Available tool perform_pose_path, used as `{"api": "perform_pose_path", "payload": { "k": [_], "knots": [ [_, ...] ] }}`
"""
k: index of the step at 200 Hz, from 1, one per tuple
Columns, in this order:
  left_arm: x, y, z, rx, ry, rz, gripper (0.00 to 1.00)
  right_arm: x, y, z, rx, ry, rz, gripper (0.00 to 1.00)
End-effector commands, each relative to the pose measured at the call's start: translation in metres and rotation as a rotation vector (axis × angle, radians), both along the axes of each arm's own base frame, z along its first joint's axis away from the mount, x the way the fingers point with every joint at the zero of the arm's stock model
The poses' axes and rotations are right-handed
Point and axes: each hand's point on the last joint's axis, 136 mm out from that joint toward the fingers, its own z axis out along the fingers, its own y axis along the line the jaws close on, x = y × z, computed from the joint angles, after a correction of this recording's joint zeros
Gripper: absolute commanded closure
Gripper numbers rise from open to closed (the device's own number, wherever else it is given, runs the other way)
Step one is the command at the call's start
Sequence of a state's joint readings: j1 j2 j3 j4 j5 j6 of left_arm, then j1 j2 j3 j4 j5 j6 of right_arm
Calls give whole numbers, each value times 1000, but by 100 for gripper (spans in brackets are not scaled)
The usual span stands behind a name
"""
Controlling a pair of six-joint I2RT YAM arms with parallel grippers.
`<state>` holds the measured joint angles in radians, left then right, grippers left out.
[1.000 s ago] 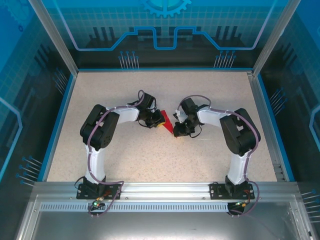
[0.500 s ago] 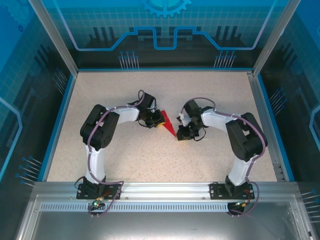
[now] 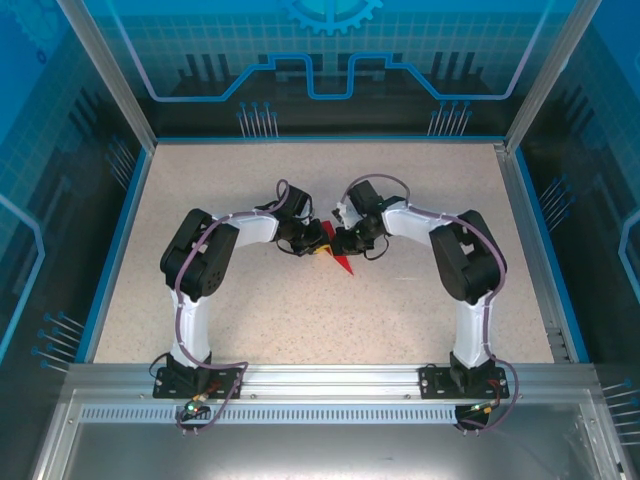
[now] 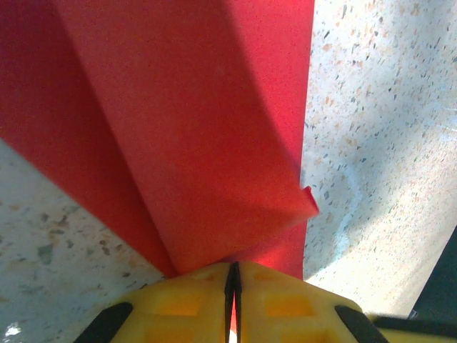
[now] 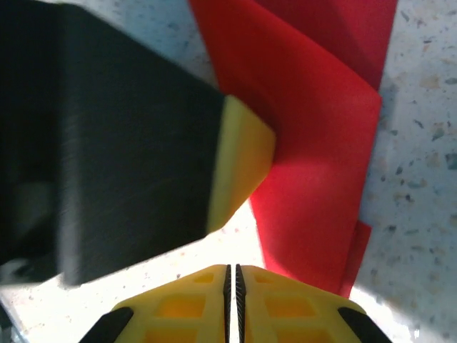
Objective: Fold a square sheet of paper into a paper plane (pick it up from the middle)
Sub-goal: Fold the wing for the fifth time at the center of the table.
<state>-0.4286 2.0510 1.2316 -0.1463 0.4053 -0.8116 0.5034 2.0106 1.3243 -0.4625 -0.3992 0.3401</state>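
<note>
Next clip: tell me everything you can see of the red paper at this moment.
The thin bright red folded paper sheet looks matte and rests mid-table on the speckled tabletop, between both arms. Overlapping flaps with sharp creases narrow towards the left tool, which is shut on its edge. One small corner juts out sideways. The right tool, slightly open, sits at its other side, apparently overlapping an edge.

Both arms elbow-out, wrists bent inward. L tool (image 3: 318, 238) pinched on red paper (image 4: 214, 128); R tool (image 3: 346, 243) pads slightly apart, just beside it.
</note>
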Motion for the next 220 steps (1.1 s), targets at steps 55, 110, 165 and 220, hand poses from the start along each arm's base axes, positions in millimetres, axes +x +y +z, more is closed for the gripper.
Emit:
{"api": "perform_pose_path", "payload": {
  "k": [55,110,165,220],
  "knots": [
    [-8,20,-35,115,76,27,87,-12,-7,-29,-70,90,11,87],
    [-10,26,-39,150,87,34,87,-38,-30,-37,-120,150,13,87],
    [-10,28,-40,163,88,34,87,-72,-50,-31,-131,201,24,87],
    [-8,27,-40,156,83,29,87,-97,-71,-30,-167,249,-16,87]
  ]
}}
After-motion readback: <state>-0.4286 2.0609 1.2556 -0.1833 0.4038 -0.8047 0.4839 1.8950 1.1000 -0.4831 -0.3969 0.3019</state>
